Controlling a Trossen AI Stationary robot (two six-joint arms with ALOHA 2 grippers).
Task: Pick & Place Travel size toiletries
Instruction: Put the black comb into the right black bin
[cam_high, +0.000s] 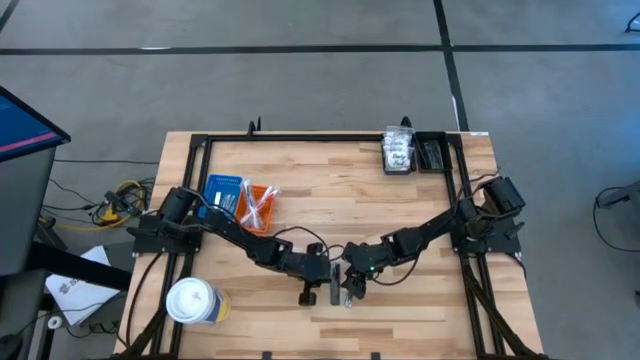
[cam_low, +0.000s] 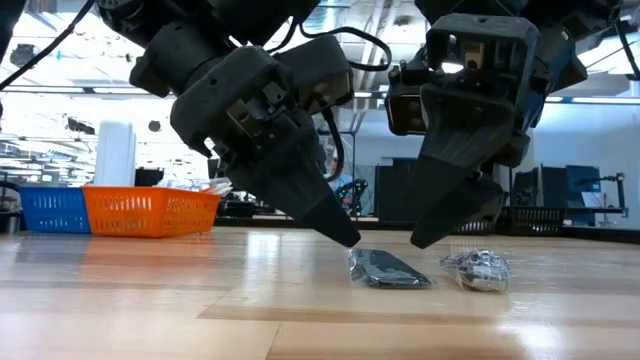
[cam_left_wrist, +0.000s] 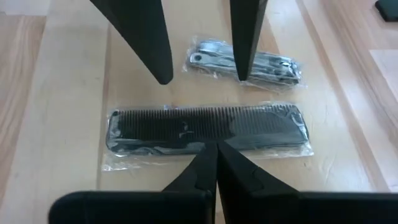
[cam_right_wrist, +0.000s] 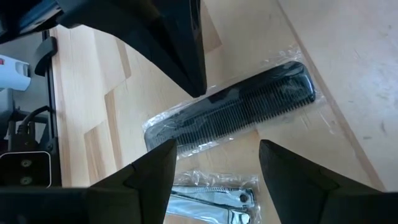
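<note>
Comb in its clear wrap lies flat near the tabletop's front edge, nail clipper packet just beside it. Left gripper pinched shut, tip at the comb; right gripper half open, empty. Slippery wrap could skid away.

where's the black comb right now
The black comb, in its clear wrapper, lies flat on the table near the front middle in the high view, between both grippers, beside the wrapped nail clipper.
</note>
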